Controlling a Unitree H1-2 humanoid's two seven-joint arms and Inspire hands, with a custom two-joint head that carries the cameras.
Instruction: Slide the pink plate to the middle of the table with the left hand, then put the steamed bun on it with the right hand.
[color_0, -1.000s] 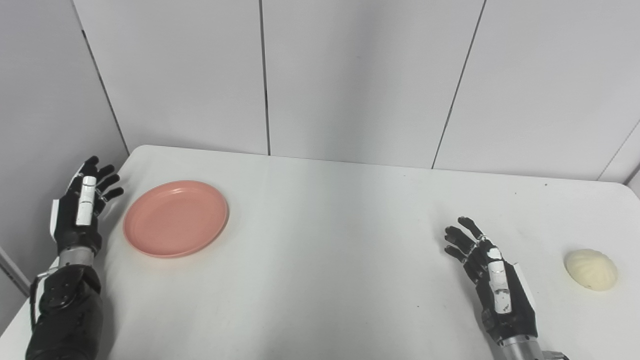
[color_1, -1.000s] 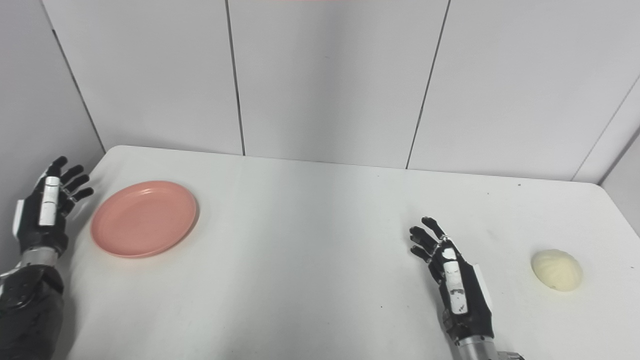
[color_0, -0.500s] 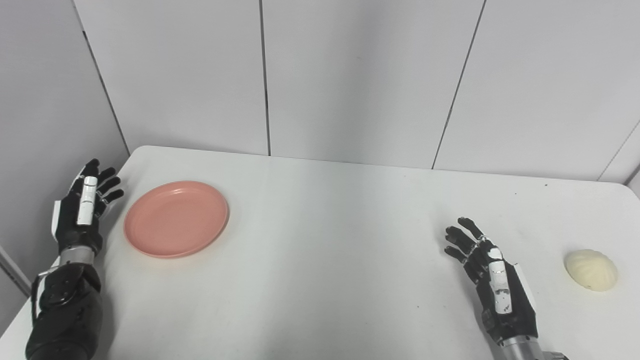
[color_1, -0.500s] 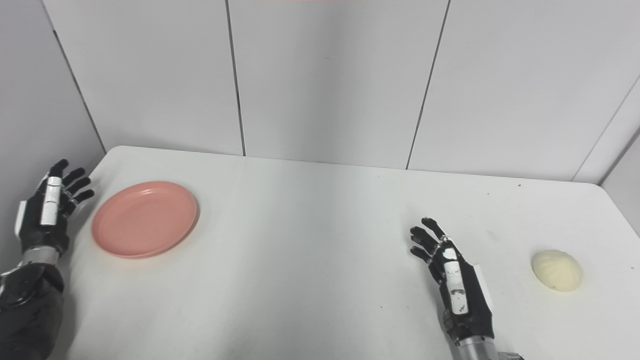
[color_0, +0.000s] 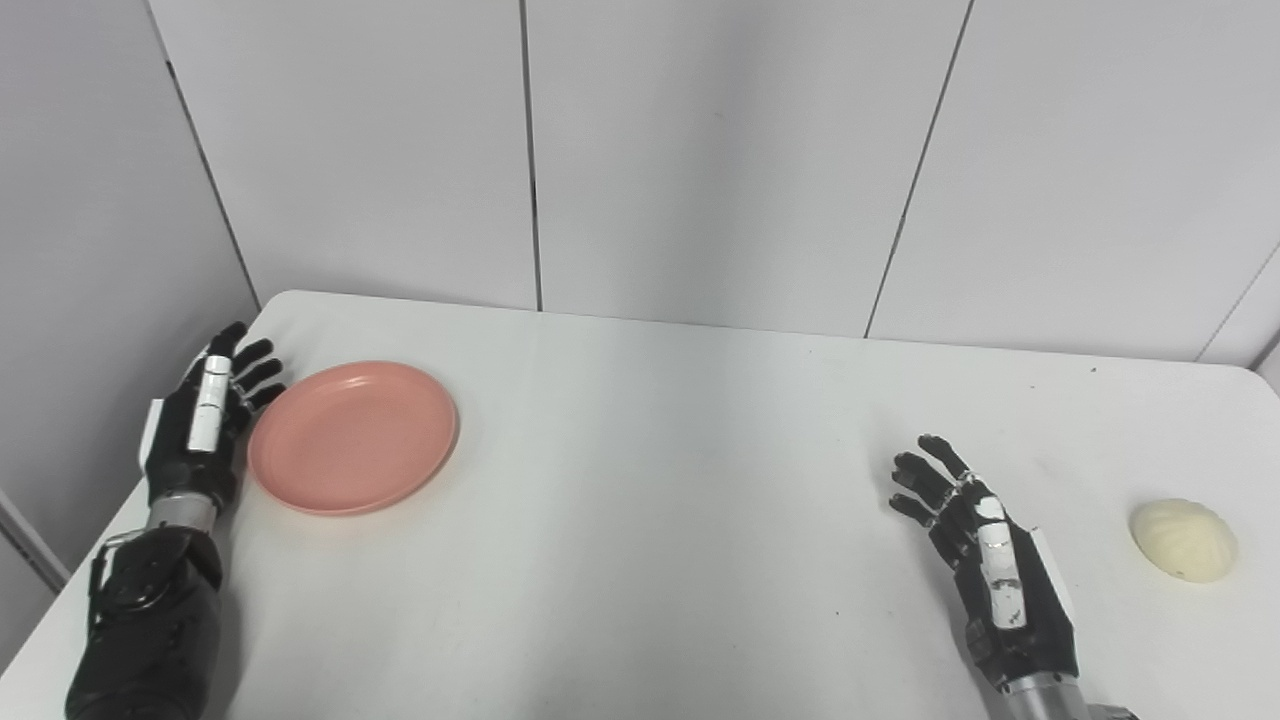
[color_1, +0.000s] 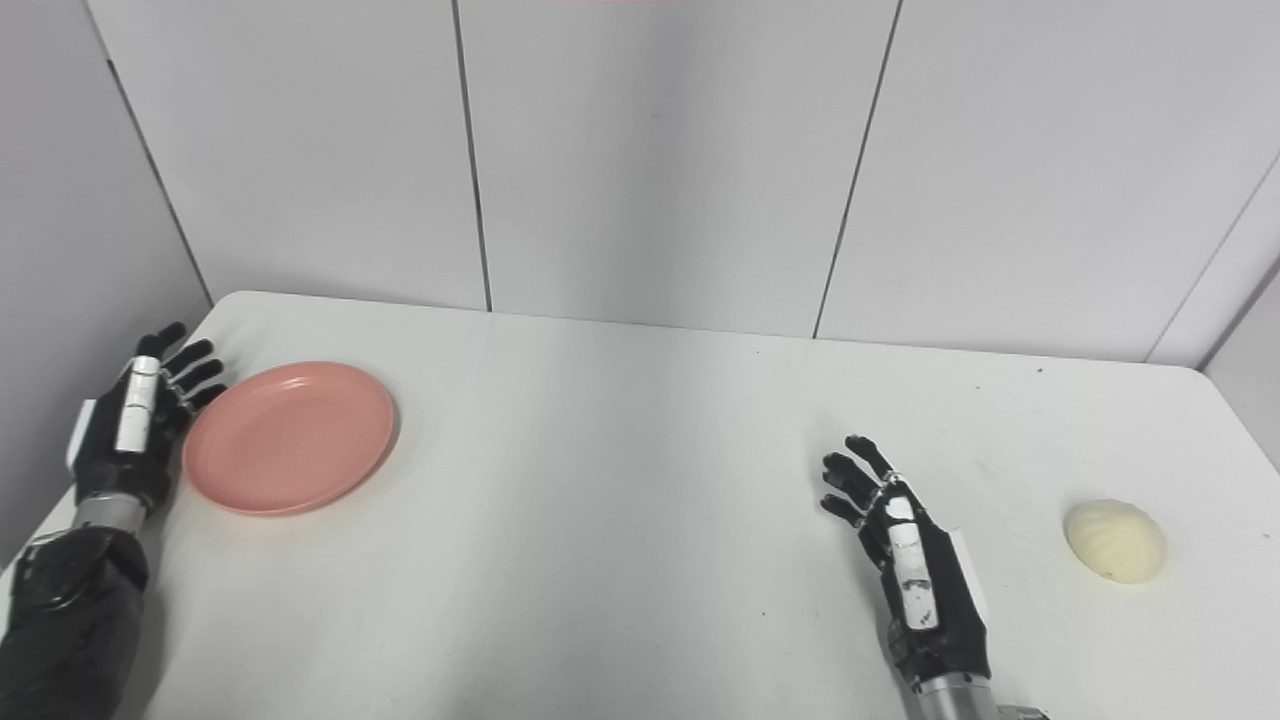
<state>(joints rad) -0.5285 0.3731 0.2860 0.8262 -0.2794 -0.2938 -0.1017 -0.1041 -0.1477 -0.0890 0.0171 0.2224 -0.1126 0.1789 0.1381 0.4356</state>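
The pink plate (color_0: 352, 436) lies flat near the table's far left. My left hand (color_0: 205, 420) is open, fingers apart, right beside the plate's left rim; I cannot tell if it touches. It also shows in the right eye view (color_1: 135, 420). The pale steamed bun (color_0: 1182, 539) sits at the table's right edge. My right hand (color_0: 985, 555) is open and empty, to the left of the bun and well apart from it.
The white table (color_0: 660, 480) has grey wall panels behind and to the left. The table's left edge runs close beside my left arm (color_0: 150, 620).
My left hand has moved right, from outside the table's left edge up to the plate's left rim. The plate, bun and right hand have not moved.
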